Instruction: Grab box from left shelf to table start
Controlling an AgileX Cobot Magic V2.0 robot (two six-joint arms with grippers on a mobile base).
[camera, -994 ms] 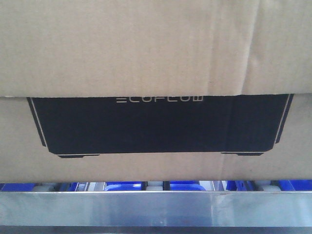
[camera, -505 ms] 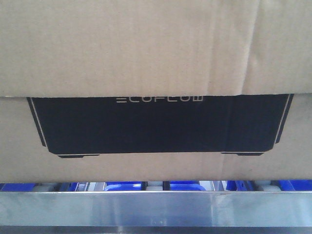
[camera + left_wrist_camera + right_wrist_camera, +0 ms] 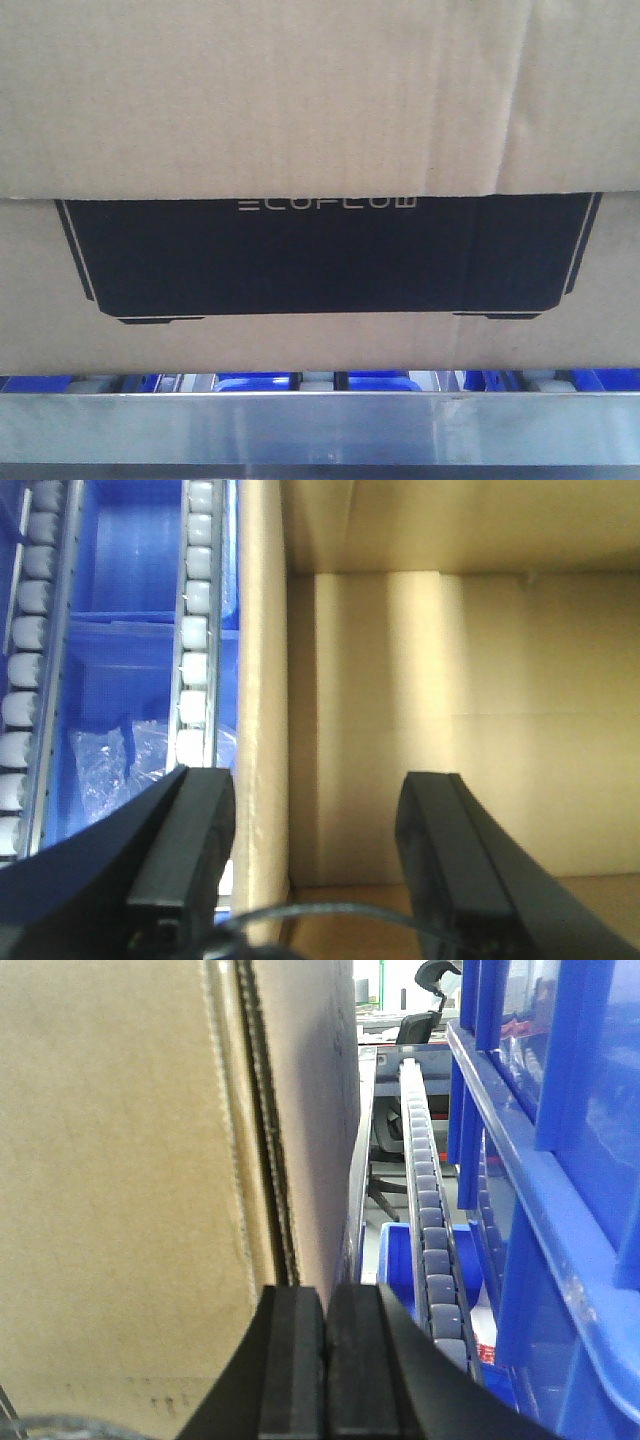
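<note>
Bright, washed-out office interior at 12 o'clock in the right wrist view, black office chair with its spoked base lower down, a dark headrest above it, pale light flooding the far end

box on the left shelf behind its front edge, box side wall between the left tool's spread fingers, rollers to that tool's left, box just left of the right tool, roller track ahead to its right, bins farther right
</note>
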